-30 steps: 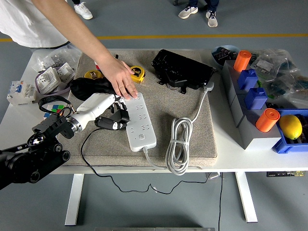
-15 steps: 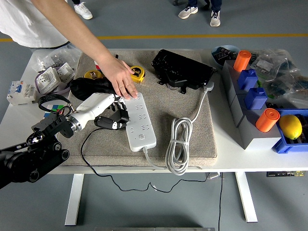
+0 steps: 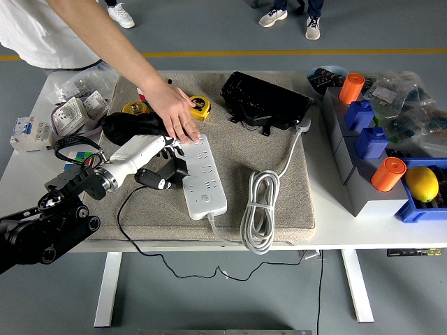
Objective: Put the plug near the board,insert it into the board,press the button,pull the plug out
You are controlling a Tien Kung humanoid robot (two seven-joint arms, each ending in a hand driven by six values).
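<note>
1. White plastic marks the power strip, which lies on a grey mat with its long axis running from the far side of the surface toward the near edge, slightly slanted.
2. The black plug sits at the strip's left long edge, about level with its middle sockets, and its thin black cord trails down over the mat toward the near edge.
3. The left hand comes in from the lower left on a white forearm, and its dark fingers are opening around the plug, letting go of it.
4. The move ahead appears to turn on this: the strip lies directly to the hand's right and the plug is at the strip's edge, so it has to stay there while the hand lets go and draws back; whether the plug's pins face the sockets or are already in one cannot be told.
5. A person's hand reaches in from the far left and presses flat on the strip's far end, seemingly steadying it.
6. The right hand is not in view, so the left is the only robot hand near the strip.
7. A yellow tape measure lies just beyond the person's hand.
8. The strip's own white cable lies coiled to its right.
</note>
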